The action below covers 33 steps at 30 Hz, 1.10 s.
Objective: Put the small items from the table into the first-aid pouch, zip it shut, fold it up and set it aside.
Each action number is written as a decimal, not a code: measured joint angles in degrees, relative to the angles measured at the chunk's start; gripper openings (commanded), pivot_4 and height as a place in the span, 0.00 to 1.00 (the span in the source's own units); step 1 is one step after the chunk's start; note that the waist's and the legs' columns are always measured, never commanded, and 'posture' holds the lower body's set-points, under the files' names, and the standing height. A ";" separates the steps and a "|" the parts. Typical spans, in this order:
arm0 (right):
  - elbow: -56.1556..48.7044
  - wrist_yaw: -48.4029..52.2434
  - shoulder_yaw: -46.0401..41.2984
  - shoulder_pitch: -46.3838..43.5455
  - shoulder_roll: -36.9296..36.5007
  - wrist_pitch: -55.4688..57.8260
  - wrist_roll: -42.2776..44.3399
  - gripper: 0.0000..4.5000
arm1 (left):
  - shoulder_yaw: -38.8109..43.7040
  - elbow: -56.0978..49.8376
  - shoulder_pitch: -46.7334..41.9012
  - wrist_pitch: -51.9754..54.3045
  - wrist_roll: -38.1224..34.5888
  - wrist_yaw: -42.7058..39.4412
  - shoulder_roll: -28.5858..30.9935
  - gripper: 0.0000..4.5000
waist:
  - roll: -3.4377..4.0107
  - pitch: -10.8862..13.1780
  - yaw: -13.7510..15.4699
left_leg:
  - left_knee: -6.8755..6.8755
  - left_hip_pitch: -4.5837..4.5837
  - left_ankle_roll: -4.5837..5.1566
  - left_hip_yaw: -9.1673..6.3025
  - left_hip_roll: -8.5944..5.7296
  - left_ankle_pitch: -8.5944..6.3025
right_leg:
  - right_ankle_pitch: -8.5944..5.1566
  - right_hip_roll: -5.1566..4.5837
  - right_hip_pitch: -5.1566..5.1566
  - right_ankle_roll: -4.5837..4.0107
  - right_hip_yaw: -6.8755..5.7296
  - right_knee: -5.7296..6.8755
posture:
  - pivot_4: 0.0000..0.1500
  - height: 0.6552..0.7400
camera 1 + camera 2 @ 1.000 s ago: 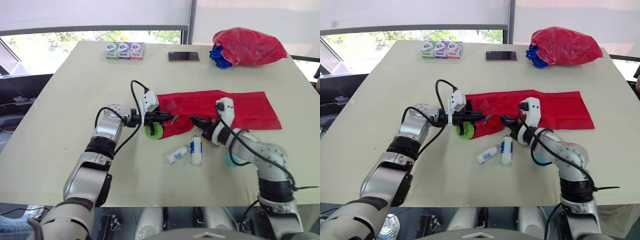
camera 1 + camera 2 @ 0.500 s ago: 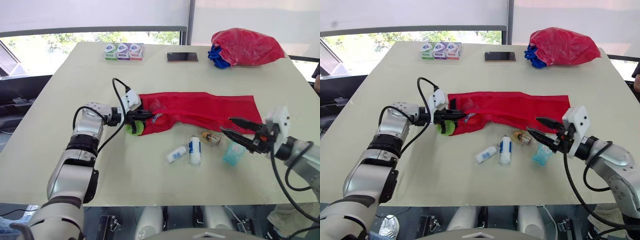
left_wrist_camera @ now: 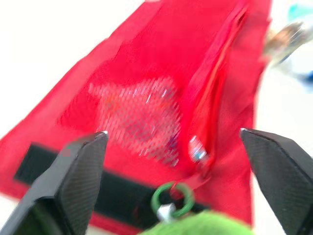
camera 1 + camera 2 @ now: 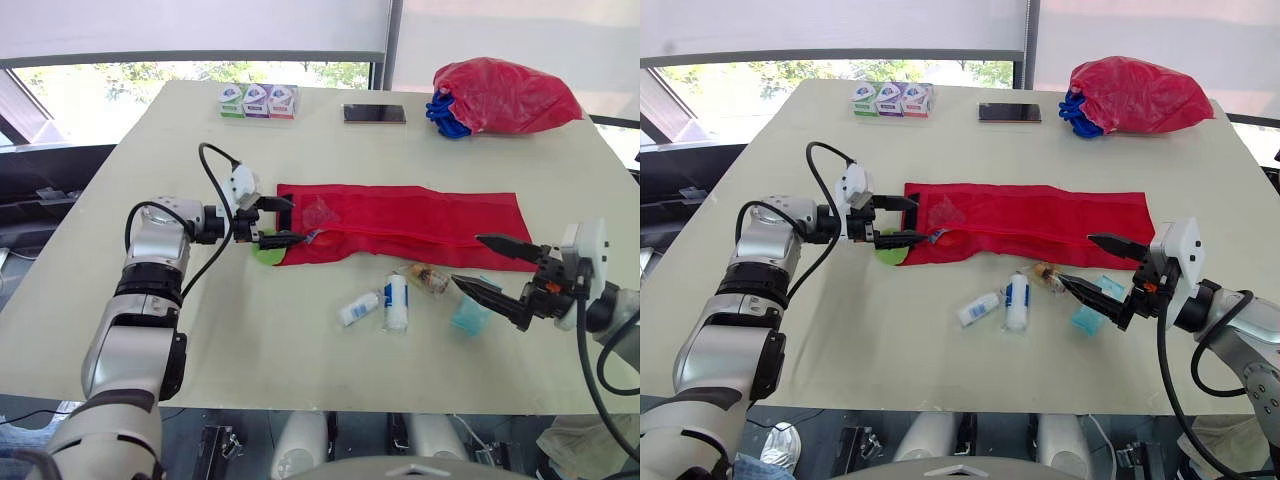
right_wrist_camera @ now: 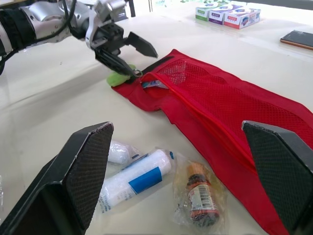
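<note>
Well, the red pouch (image 4: 400,220) lies mid-frame on the worktop (image 4: 200,340). The left end effector (image 4: 285,221), spread wide and empty, brackets its left end; the right end effector (image 4: 468,259), likewise wide and empty, hovers lower right beside the bagged vial (image 4: 428,279). Best pin the mouth open first.

Along the far edge of the desk (image 4: 300,350) stands a row of three small boxes (image 4: 258,101), side by side: one green, one purple, one red. To their right, apart from them, a dark smartphone (image 4: 374,113) lies flat. At the far right corner rests a bulging red plastic bag (image 4: 510,92), with bunched blue material (image 4: 443,110) at its left end. Beyond the desk, a window (image 4: 130,72) shows green foliage under white roller blinds (image 4: 190,25).
</note>
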 measured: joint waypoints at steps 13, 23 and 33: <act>-4.95 -5.37 -6.06 5.76 2.18 -0.43 -0.87 1.00 | -6.07 -8.27 -2.61 0.71 5.44 13.56 -15.16 0.99 | -0.02 0.00 -0.01 | 0.17 0.01 0.01 -0.20 -0.17 0.00 | 0.04 0.10 0.20 0.07 0.18 0.00 | 1.00 1.00; -11.14 -3.96 -17.91 20.97 3.53 -1.00 4.30 1.00 | -11.15 16.69 -12.61 -13.82 16.40 21.59 -23.34 0.99 | -0.04 0.01 0.29 | 0.15 0.04 0.04 -0.32 -0.25 -0.01 | 0.03 0.15 0.31 0.09 0.24 -0.05 | 1.00 1.00; -12.62 -2.42 -21.56 27.69 5.94 -5.05 2.16 1.00 | -13.56 23.62 -15.87 -19.24 22.21 25.72 -28.48 0.99 | -0.04 0.01 -0.03 | 0.15 0.07 0.04 -0.33 -0.22 -0.02 | 0.02 0.17 0.31 0.10 0.26 -0.03 | 1.00 1.00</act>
